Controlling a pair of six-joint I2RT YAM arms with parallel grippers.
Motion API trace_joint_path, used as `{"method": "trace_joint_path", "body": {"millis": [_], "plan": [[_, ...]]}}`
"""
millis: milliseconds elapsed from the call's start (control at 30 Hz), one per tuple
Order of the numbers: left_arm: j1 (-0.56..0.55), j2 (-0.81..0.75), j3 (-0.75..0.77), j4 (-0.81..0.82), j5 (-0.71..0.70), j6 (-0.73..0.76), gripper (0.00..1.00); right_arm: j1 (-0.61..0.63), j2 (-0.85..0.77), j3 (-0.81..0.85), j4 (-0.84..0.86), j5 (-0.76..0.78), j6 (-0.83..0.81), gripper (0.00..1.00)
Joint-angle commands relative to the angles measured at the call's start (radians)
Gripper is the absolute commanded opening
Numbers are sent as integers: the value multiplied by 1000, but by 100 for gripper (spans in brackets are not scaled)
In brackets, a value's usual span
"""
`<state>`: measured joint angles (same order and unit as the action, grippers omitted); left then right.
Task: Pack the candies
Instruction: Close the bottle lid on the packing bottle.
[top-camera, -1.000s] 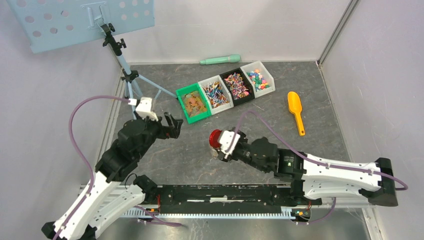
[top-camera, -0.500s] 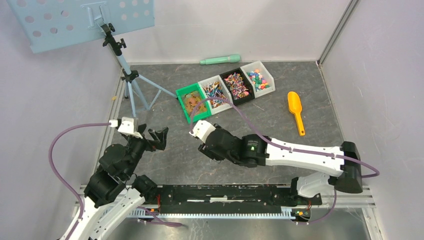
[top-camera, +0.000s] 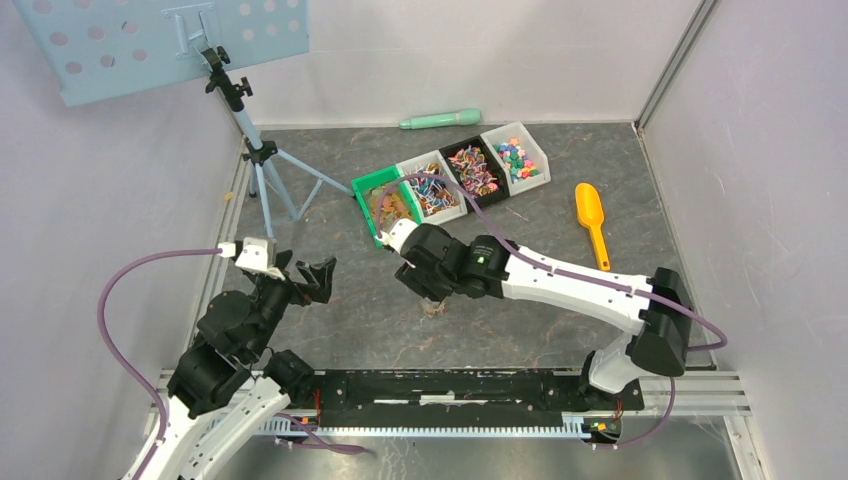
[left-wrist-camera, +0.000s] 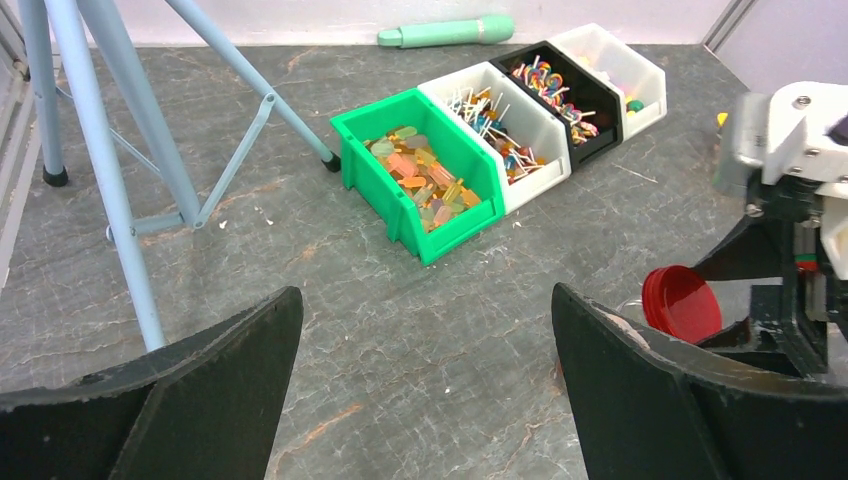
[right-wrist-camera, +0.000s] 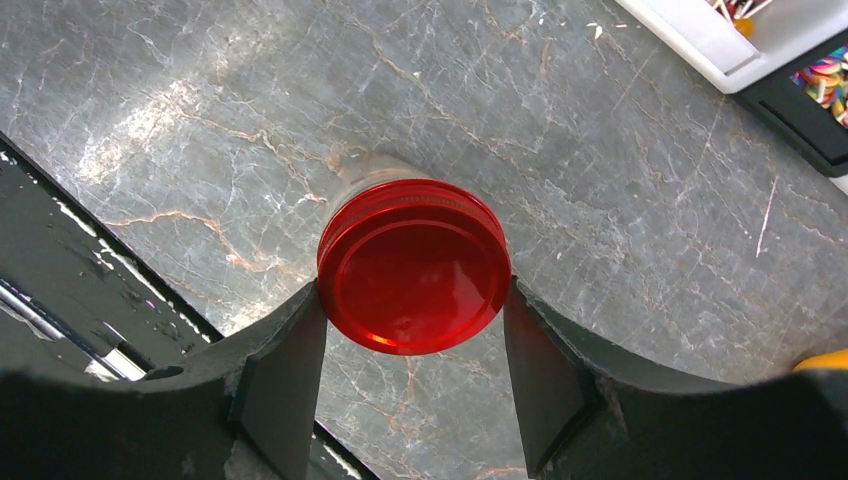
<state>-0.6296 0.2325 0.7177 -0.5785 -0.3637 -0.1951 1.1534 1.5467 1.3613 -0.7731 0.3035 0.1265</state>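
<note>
**Two grippers, four bins**

Nearest, our left gripper (left-wrist-camera: 425, 310) stands spread wide, holding nothing; our right gripper (right-wrist-camera: 412, 298) pinches one red lid (right-wrist-camera: 415, 270). Farther back, four bins (left-wrist-camera: 445, 232) in a row hold the candies (left-wrist-camera: 425, 185); one yellow scoop (top-camera: 591, 222) lies right.

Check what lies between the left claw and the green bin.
Nothing: only bare table separates the left claw from the green bin, as the left wrist view shows.

- Top: high behind both arm bases, looking down on whole worktop (top-camera: 360, 320).
- Left wrist: low, facing candies (left-wrist-camera: 430, 185), shared with top.
- Right wrist: close above red lid (right-wrist-camera: 413, 268).
</note>
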Motion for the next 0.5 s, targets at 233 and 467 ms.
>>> {"method": "trace_joint_path", "body": {"millis": [233,467], "plan": [[2,-27,-1,4,3,26,100,-26,121,103,-87,-72,-49,55],[4,-18,-6,12,10,33,100,-33,171,139,-129,-59,-63,56]]}}
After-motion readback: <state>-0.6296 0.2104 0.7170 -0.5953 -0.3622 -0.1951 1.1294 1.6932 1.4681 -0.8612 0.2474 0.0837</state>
